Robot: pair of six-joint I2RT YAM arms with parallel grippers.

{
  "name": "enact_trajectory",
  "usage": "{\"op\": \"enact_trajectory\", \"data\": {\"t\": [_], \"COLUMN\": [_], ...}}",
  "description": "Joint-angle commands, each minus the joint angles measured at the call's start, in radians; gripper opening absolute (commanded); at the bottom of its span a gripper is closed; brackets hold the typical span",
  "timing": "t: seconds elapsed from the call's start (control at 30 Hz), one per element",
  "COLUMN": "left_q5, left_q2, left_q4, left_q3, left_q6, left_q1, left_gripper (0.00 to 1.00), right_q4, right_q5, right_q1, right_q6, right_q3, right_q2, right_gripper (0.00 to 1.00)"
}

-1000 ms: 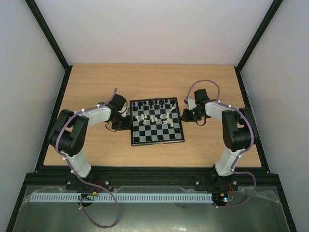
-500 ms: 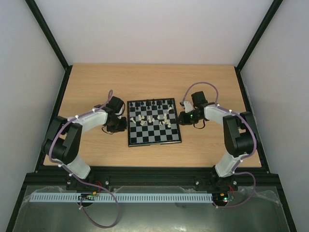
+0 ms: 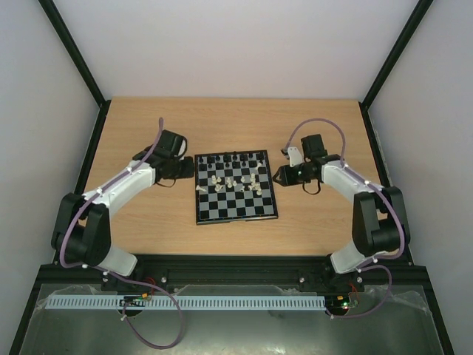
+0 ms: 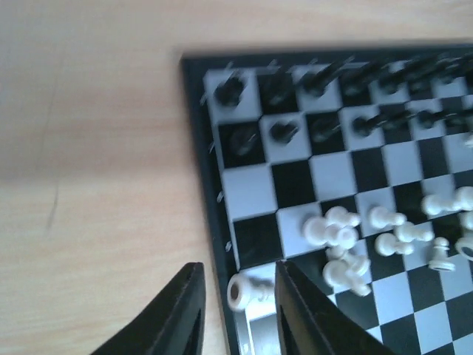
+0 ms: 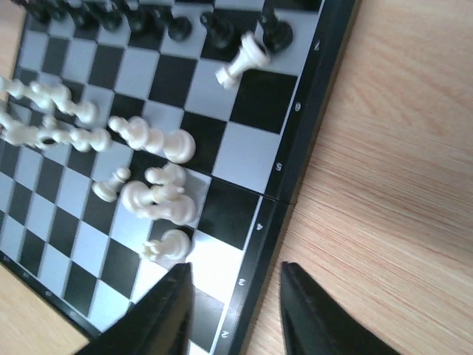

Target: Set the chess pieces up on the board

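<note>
The black chess pieces (image 3: 235, 157) stand in two rows along the far side of the board (image 3: 235, 219), which sits mid-worktop (image 3: 236, 122) between my arms, so I judge that half done. The white chess pieces (image 3: 235, 180) are what is left. Most lie tumbled across the middle squares, a leaning white piece (image 5: 240, 61) tips among the black ranks, and a stray white piece (image 4: 247, 290) lies on the board's left border. My left jaws stand part open with that stray outside the gap, not gripped as far as I can tell. My right jaws hang part open and empty over the right border. No box or tray shows; the board carries every piece I see.
</note>
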Motion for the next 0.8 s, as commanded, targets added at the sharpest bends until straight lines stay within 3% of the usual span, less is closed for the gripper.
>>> {"op": "enact_trajectory", "data": {"t": [0.0,0.17,0.23,0.43,0.5,0.6,0.77], "left_q5": [0.023,0.081,0.125,-0.010,-0.073,-0.216,-0.329], "left_q2": [-0.064,-0.099,-0.135,-0.229,-0.291,-0.379,-0.404], "left_q4": [0.144,0.276,0.339,0.376,0.434,0.535,0.522], "left_q3": [0.022,-0.058,-0.100,-0.075,-0.088,-0.147,-0.202], "left_q6": [0.140,0.194,0.198,0.229,0.211,0.191,0.103], "left_q1": [-0.012,-0.037,-0.062,-0.175,-0.188,-0.184,-0.108], "left_gripper": [0.29,0.38,0.41,0.47,0.61,0.95,0.99], "right_q4": [-0.085,-0.163,-0.157,-0.155,-0.161,-0.163,-0.193], "right_q5": [-0.005,-0.077,-0.059,0.068,0.124,0.139,0.180], "right_q1": [0.001,0.023,0.050,0.144,0.172,0.201,0.285], "right_q6": [-0.092,-0.233,-0.264,-0.310,-0.317,-0.307,-0.313], "right_q3": [0.052,0.117,0.120,0.189,0.226,0.280,0.363], "right_q2": [-0.090,-0.139,-0.155,-0.113,-0.074,-0.014,0.089], "right_gripper": [0.40,0.65,0.66,0.59,0.56,0.50,0.42]}}
